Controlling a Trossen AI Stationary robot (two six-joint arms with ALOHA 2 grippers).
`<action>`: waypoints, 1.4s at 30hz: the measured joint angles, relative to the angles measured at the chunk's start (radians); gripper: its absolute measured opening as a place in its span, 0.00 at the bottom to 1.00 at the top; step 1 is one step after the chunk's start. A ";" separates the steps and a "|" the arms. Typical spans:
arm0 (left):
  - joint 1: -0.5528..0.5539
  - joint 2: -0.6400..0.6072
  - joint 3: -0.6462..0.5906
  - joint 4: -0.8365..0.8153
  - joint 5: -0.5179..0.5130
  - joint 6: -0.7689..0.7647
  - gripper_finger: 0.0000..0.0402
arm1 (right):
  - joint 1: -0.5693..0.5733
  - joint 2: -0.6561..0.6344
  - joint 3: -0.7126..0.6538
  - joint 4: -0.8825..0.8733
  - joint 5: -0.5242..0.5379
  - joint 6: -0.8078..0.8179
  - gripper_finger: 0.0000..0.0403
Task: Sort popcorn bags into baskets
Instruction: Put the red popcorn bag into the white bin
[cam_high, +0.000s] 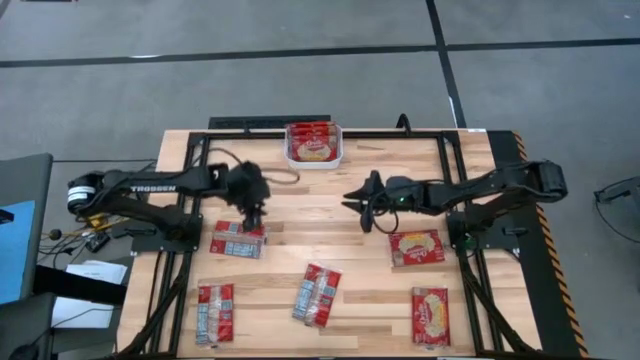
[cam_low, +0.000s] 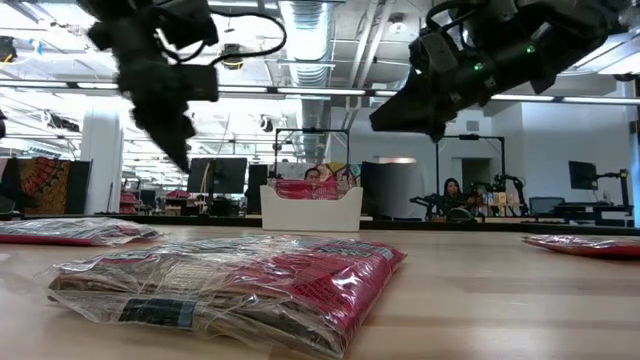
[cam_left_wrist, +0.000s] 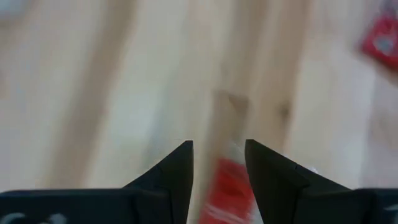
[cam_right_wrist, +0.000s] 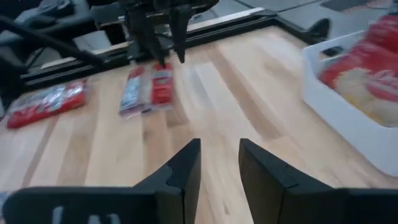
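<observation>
A white basket (cam_high: 313, 158) at the table's far edge holds red popcorn bags (cam_high: 311, 141); the right wrist view shows it too (cam_right_wrist: 339, 112). Several more popcorn bags lie flat on the wood. My left gripper (cam_high: 254, 218) (cam_left_wrist: 219, 152) moves fast, part open, pointing down, some way above the far edge of one bag (cam_high: 237, 241) (cam_left_wrist: 227, 196), not touching it. My right gripper (cam_high: 357, 201) (cam_right_wrist: 219, 155) hangs open over bare wood at the table's middle, nothing between its fingers, to the near right of the basket.
Other bags lie at the near left (cam_high: 215, 312), near middle (cam_high: 317, 294) (cam_low: 230, 285), right (cam_high: 416, 248) and near right (cam_high: 430, 315). A black frame (cam_high: 450, 140) edges the table. Bare wood lies between the two grippers.
</observation>
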 joint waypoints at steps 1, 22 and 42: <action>-0.024 -0.006 -0.013 -0.009 0.008 -0.022 0.33 | 0.006 0.026 0.000 0.046 0.000 -0.007 0.35; -0.654 -0.004 -0.039 -0.124 -0.336 -0.198 0.45 | 0.012 0.146 0.000 0.263 0.059 -0.031 0.49; -0.739 0.366 -0.030 -0.131 -0.410 -0.214 0.39 | 0.012 0.145 0.000 0.262 0.055 -0.028 0.47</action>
